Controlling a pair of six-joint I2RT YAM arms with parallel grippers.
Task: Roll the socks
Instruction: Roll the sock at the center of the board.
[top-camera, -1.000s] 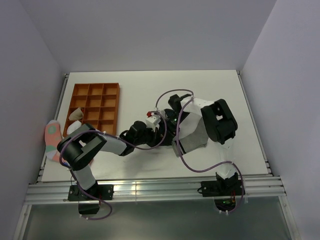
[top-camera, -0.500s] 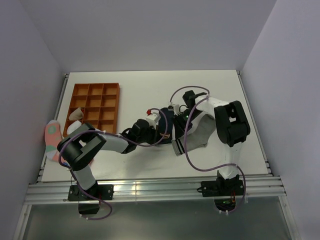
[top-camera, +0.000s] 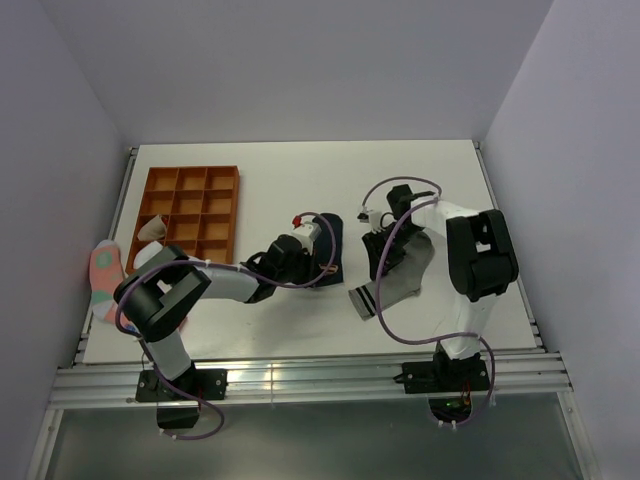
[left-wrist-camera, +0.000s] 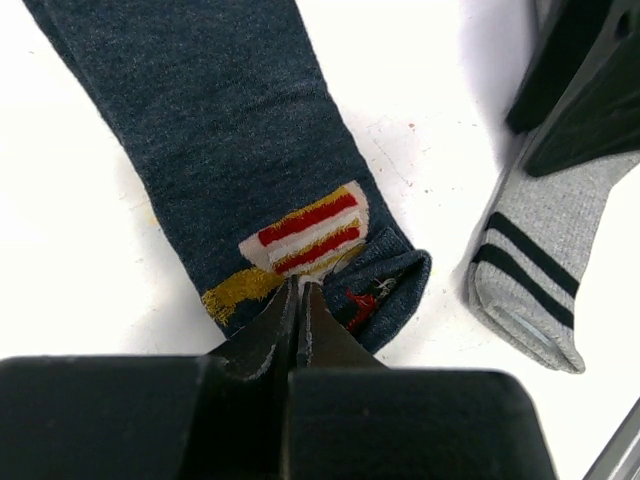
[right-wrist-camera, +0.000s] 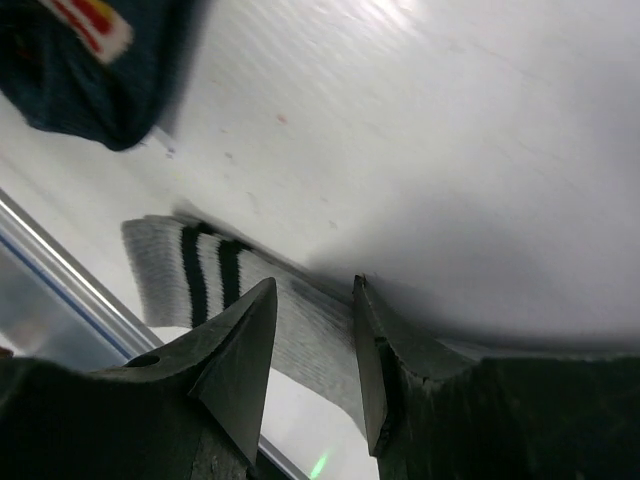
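My left claw (left-wrist-camera: 300, 292) is squeezed fully together. Its tips nip the fabric of the navy sock (left-wrist-camera: 230, 150) at the lower edge of the red-and-white patch (left-wrist-camera: 305, 228), and the cuff is bunched up just beside them. The rest of that sock lies flat on the white table (top-camera: 270, 170), near the middle, stretching away from my fingers.

My right claw (right-wrist-camera: 313, 285) stands about half open with nothing clamped in it. It is poised over the cuff end of the grey sock (top-camera: 400, 282). That sock lies just right of the navy one, apart from it, with its dark-striped cuff (top-camera: 362, 300) towards the near edge.

An orange compartment tray (top-camera: 195, 170) sits far left, and a pink sock (top-camera: 103, 270) hangs over the table's left edge.
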